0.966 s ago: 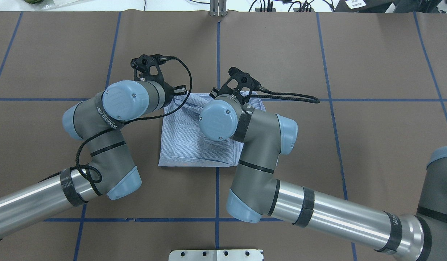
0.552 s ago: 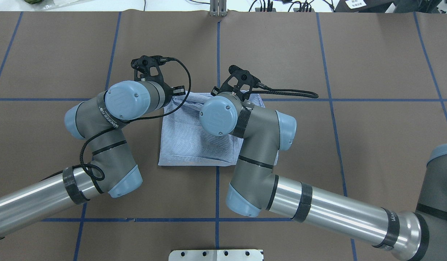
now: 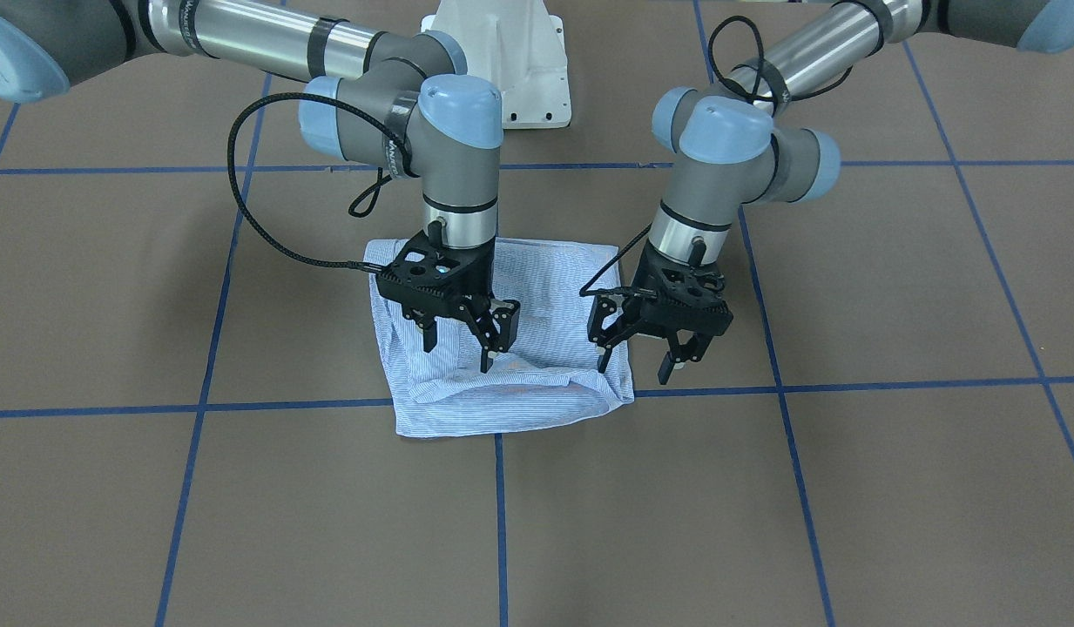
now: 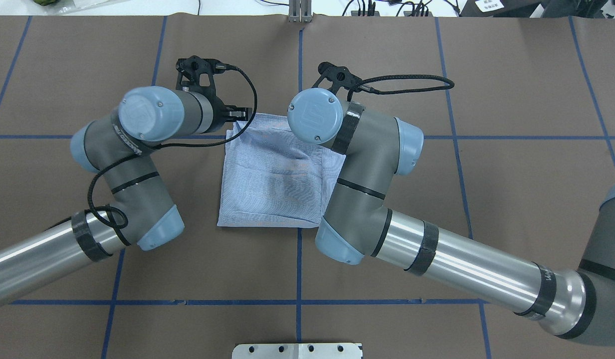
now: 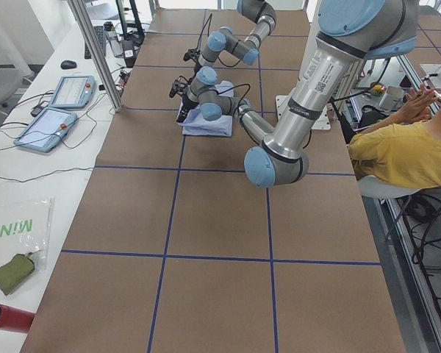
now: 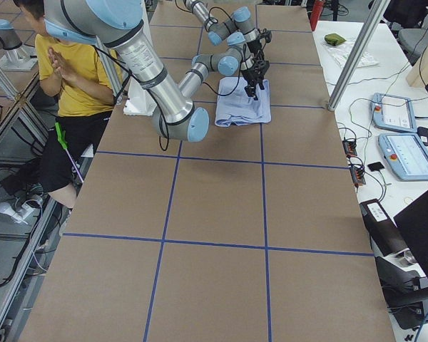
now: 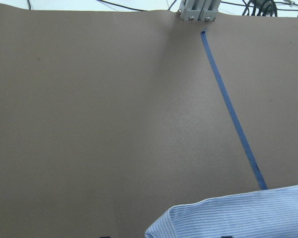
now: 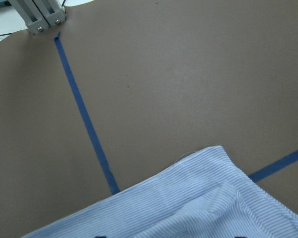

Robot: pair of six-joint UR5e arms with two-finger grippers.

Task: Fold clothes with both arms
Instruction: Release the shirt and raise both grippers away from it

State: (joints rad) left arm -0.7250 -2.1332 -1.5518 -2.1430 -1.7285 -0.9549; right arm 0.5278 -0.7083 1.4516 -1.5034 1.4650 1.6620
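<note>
The light blue striped shirt [image 3: 519,383] lies folded into a rectangle at the middle of the brown table; it also shows in the overhead view [image 4: 272,184] and in both wrist views [image 7: 238,218] [image 8: 188,208]. My right gripper [image 3: 458,353] is open and empty, fingertips just over the shirt's far part. My left gripper [image 3: 634,366] is open and empty at the shirt's far left corner, one finger over the cloth and one beyond its edge. In the overhead view one left finger [image 4: 236,115] shows; the right gripper is hidden under its wrist.
Blue tape lines [image 4: 300,75] divide the table. The white pedestal base [image 3: 502,61] stands behind the shirt. A metal post [image 4: 300,12] is at the far edge. A seated person in yellow [image 5: 404,154] and pendants [image 5: 59,110] are beside the table.
Both wrists have moved away from the robot towards the table's far edge, the left one also outward. More of the shirt's middle shows. The shirt's far edge has shifted towards the table's far edge; its near edge has stayed in place.
</note>
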